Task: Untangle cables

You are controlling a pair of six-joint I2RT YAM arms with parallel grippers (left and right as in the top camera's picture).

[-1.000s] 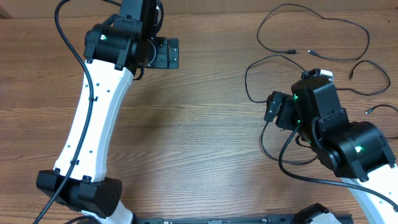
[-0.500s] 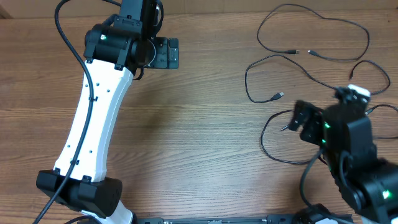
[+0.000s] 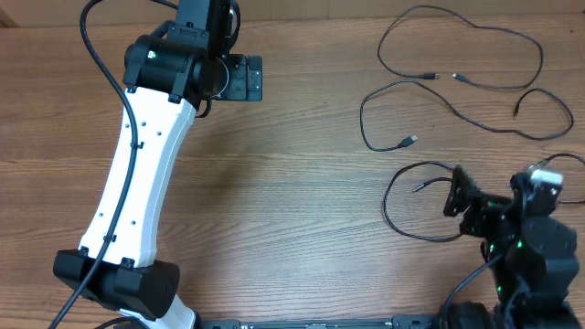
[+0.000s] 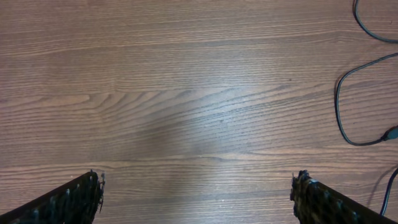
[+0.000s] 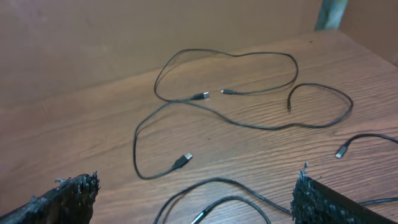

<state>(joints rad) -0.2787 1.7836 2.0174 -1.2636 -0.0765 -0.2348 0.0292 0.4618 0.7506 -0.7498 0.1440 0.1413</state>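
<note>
Two empty, wide-spread tools: left tool (image 4: 198, 183), right tool (image 5: 199, 180).

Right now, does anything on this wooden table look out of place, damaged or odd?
Nothing stands out. The thin black cables lie as loose, separate strands on the right side of the brown wooden table, with no knot or damage visible. The left gripper and right gripper are open and empty.

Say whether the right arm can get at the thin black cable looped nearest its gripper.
Probably yes: the open right gripper faces that thin black cable loop across bare wooden table, nothing lying over it or between them.
</note>
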